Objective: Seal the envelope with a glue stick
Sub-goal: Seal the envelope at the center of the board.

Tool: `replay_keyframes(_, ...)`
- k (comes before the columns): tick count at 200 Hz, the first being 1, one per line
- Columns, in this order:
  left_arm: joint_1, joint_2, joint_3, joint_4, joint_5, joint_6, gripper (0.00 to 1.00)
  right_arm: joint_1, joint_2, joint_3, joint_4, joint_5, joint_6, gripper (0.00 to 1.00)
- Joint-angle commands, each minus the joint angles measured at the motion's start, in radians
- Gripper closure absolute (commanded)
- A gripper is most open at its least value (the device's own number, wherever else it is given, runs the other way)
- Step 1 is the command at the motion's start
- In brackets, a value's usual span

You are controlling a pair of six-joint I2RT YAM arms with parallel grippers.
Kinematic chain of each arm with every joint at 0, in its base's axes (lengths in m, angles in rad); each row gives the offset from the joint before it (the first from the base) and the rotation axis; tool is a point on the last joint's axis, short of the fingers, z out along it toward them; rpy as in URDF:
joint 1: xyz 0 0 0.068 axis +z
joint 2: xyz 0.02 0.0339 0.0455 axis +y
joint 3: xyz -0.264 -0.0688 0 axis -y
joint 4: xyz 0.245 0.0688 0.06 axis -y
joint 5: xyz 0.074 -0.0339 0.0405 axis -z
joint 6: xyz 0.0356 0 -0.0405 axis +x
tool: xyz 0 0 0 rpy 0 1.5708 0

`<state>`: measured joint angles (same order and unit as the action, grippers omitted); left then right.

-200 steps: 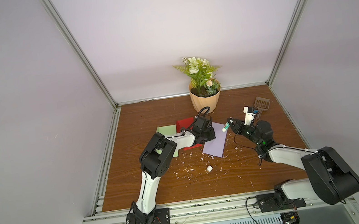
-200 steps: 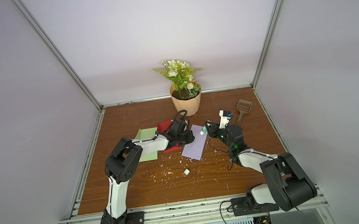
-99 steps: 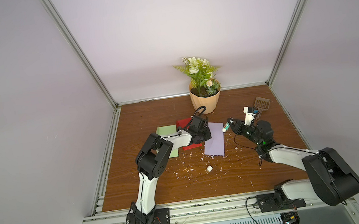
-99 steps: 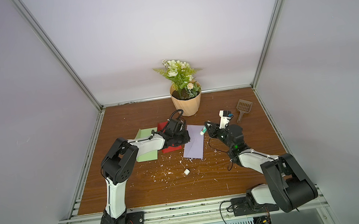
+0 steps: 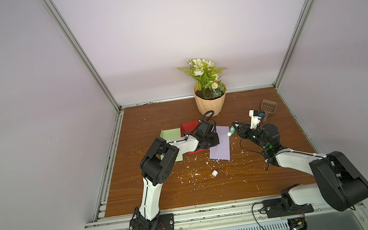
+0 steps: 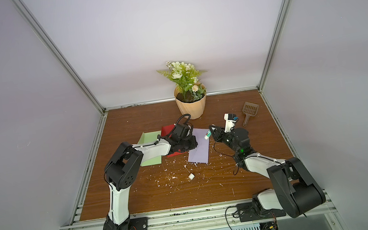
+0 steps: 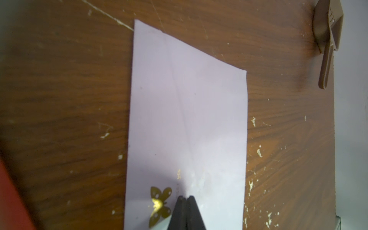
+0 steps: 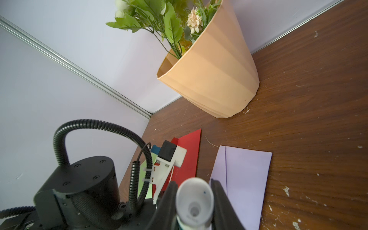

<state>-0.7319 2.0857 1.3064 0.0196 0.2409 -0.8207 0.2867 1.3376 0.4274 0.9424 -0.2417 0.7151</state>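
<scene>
The lilac envelope (image 5: 220, 144) (image 6: 198, 149) lies flat on the wooden table, flap folded down, with a gold butterfly sticker (image 7: 160, 205) near one end. My left gripper (image 7: 185, 198) (image 5: 213, 139) (image 6: 193, 142) is shut, and its tips rest on the envelope (image 7: 187, 109) beside the sticker. My right gripper (image 8: 194, 184) (image 5: 235, 129) (image 6: 212, 131) is shut on the glue stick (image 8: 194, 201) (image 5: 230, 132) (image 6: 207, 135), held well above the table near the envelope's right side. The stick's white cap (image 5: 214, 173) (image 6: 191, 176) lies loose on the table in front of the envelope.
A red envelope (image 5: 188, 128) and a green envelope (image 5: 168, 134) lie under and left of the left arm. A flower pot (image 5: 210, 103) (image 8: 215, 79) stands at the back. A brown scoop (image 5: 268, 107) (image 7: 328, 39) lies at the back right. White flecks litter the table.
The left gripper has slid a little to the left, and the lilac envelope has turned with it to lie straighter. The right arm has kept still with the glue stick.
</scene>
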Motion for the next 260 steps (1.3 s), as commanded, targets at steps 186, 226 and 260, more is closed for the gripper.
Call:
replay_keyframes(186,-0.01,-0.11,0.035,-0.049,0.008,0.029,0.83,0.005,-0.001,0.012,0.036,-0.034,0.009,1.0)
replay_keyframes(226,0.027,-0.199,-0.007,-0.103,-0.029,0.068,0.75,0.016,-0.002,0.019,0.026,-0.033,-0.001,1.0)
replay_keyframes(260,0.051,-0.32,-0.097,-0.17,-0.102,0.117,0.47,0.075,0.0,0.074,-0.058,0.023,-0.076,1.0)
